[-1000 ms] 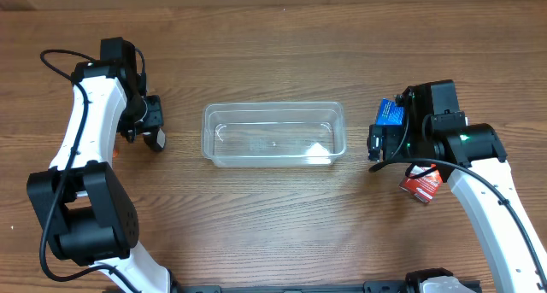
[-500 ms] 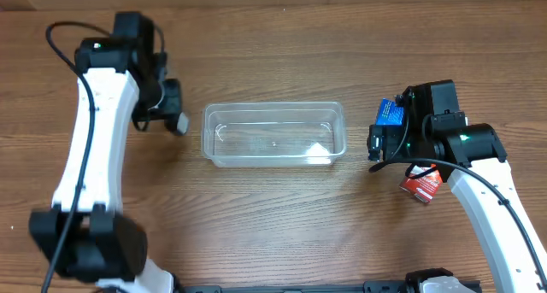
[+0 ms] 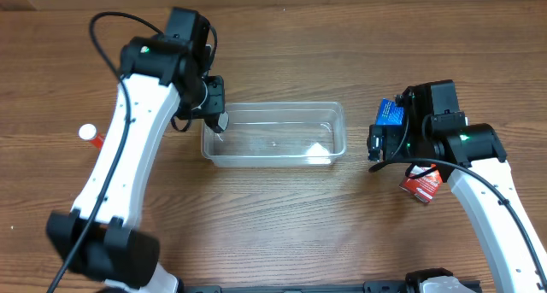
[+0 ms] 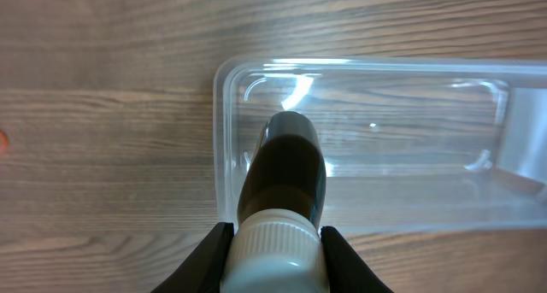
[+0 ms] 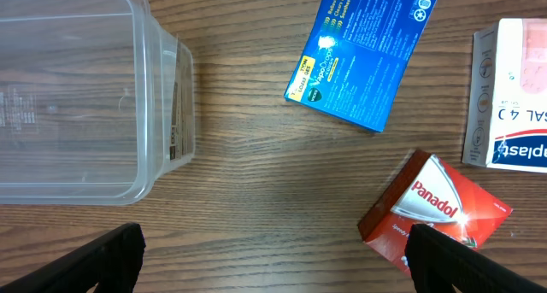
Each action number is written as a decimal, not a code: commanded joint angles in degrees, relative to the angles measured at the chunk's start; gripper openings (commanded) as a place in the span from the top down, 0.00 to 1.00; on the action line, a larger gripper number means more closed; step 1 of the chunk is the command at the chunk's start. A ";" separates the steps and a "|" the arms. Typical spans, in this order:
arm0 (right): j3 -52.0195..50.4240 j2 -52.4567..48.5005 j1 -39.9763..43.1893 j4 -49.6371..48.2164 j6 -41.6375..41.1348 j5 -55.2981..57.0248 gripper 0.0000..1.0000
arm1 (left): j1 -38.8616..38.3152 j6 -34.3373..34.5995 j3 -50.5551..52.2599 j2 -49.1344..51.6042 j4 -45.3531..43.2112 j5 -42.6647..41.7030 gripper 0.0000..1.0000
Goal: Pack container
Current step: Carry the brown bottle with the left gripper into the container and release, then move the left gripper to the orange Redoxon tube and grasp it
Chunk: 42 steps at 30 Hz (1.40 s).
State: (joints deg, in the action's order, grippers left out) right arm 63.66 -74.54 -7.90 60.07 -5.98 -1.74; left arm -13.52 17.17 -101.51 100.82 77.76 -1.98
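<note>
Wood-grain table (image 3: 273, 225), live on my feed.
I see the container (image 3: 273, 106) mid-table; right of it a blue box (image 5: 361, 54), a red Panadol box (image 5: 436, 212), a white box (image 5: 511, 92); far left, a small white-capped item (image 3: 87, 133).

Left arm (image 3: 120, 152) and right arm (image 3: 504, 220) had white links, black joints, looping black cables, perhaps green lights.
</note>
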 commanded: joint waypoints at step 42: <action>1.55 0.13 -0.17 -0.15 -0.04 -0.50 0.00 | 0.44 4.04 -14.93 10.54 5.84 3.65 0.36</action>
State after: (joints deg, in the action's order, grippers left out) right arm 63.66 -74.52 -7.92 60.01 -6.00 -1.74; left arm -13.47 22.15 -110.15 117.03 81.67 -0.84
